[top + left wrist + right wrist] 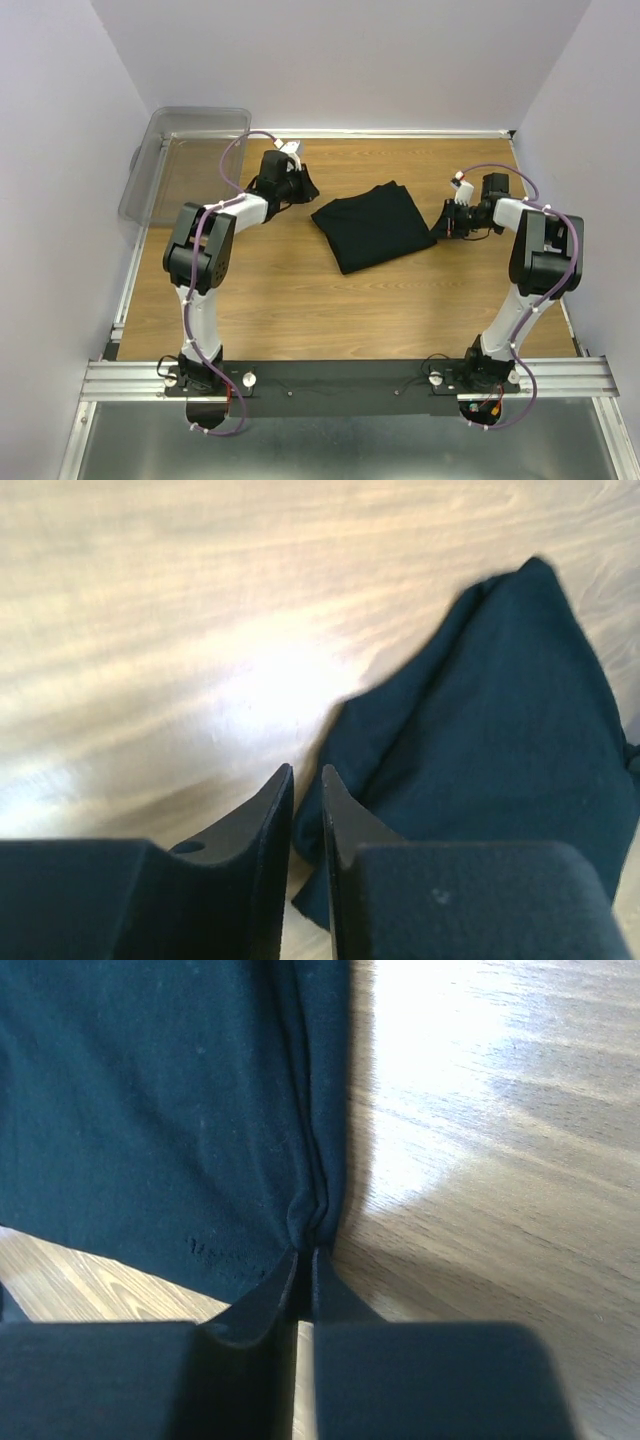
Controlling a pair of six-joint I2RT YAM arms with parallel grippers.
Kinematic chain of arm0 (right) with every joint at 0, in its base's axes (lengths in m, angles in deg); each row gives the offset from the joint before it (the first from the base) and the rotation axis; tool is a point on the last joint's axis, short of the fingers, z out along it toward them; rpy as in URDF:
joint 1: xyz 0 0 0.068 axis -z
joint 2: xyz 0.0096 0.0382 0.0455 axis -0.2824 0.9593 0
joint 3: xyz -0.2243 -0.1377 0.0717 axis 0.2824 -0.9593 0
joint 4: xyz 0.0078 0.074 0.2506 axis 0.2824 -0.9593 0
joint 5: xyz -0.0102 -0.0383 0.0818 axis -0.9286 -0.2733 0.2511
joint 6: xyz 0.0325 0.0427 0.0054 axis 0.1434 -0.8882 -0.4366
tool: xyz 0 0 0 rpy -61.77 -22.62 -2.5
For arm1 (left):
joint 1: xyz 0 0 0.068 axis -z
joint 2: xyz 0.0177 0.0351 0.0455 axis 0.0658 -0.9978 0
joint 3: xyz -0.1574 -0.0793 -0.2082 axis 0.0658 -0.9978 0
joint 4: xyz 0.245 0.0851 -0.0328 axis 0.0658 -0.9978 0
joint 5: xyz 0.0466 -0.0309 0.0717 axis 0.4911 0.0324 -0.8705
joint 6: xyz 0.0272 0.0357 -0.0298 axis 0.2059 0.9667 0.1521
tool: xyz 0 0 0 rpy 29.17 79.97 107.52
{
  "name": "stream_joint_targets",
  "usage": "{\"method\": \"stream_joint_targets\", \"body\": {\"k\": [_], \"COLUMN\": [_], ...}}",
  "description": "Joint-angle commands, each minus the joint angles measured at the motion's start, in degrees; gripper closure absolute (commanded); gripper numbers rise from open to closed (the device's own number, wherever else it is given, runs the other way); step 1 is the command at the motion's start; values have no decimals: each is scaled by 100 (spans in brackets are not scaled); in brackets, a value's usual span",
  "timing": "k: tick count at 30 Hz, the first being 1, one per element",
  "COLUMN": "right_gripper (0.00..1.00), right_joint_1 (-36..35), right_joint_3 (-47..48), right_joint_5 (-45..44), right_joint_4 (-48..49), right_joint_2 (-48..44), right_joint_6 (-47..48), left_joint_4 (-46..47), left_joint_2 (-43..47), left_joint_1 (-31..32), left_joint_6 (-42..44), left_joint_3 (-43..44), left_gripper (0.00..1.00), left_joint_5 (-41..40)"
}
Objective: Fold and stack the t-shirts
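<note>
One black t-shirt (370, 225) lies folded in a rough rectangle at the middle of the wooden table. At its right edge, my right gripper (443, 222) is low over the wood. In the right wrist view this gripper (307, 1253) pinches a puckered fold of the t-shirt (150, 1110) at its tips. My left gripper (303, 186) hovers just past the shirt's far left corner. In the left wrist view its jaws (307, 772) stand a narrow gap apart with nothing in them. The t-shirt (500, 730) lies to the right of them and underneath.
A clear plastic bin (180, 140) stands at the back left corner, partly off the table's edge. White walls close in on three sides. A metal rail (340, 378) with both arm bases runs along the near edge.
</note>
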Motion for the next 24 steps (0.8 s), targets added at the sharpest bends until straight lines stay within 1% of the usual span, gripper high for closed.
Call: {"method": "stream_joint_targets", "body": {"k": [1, 3, 4, 5, 6, 7, 8, 9, 10, 11, 12, 13, 15, 16, 18, 24], "right_gripper": [75, 65, 54, 50, 49, 45, 43, 42, 40, 40, 40, 39, 40, 40, 41, 41], "right_joint_1": [68, 68, 68, 68, 68, 68, 68, 68, 68, 68, 68, 68, 68, 68, 68, 68], "right_joint_3": [-20, -11, -11, -11, -11, -11, -11, -2, 24, 33, 33, 42, 15, -11, -37, -231], "right_joint_5": [-150, -115, -115, -123, -123, -167, -220, -246, -255, -238, -229, -107, 139, 332, 447, 386], "right_joint_4": [-152, -160, -152, -160, -169, -161, -160, -160, -152, -160, -152, -160, -160, -169, -178, -213], "right_joint_2": [-264, -360, -396, -431, -544, -606, -737, -800, -853, -914, -1028, -1072, -1160, -1213, -1240, -1293], "right_joint_6": [300, 353, 388, 414, 501, 546, 685, 765, 844, 1002, 1064, 1108, 1205, 1179, 1144, 1284], "left_joint_4": [92, 225, 269, 287, 339, 435, 697, 830, 945, 1050, 1286, 1419, 1648, 1814, 1894, 1904], "left_joint_2": [878, 1346, 1766, 1961, 2129, 2400, 2507, 2578, 2648, 2640, 2605, 2492, 2290, 2062, 1841, 1305], "left_joint_1": [70, 193, 324, 404, 474, 632, 746, 860, 1157, 1291, 1431, 1546, 1740, 1758, 1758, 1644], "left_joint_6": [560, 700, 779, 763, 728, 536, 404, 298, 105, -1, -80, -281, -388, -493, -538, -644], "left_joint_3": [50, -248, -354, -495, -835, -1039, -1528, -1751, -1944, -2260, -2393, -2490, -2640, -2623, -2606, -2667], "left_gripper": [67, 55, 44, 39, 38, 38, 38, 40, 45, 48, 54, 58, 65, 77, 78, 81], "left_joint_5": [-382, -444, -418, -261, -95, 116, 405, 565, 723, 759, 821, 891, 944, 953, 962, 742]}}
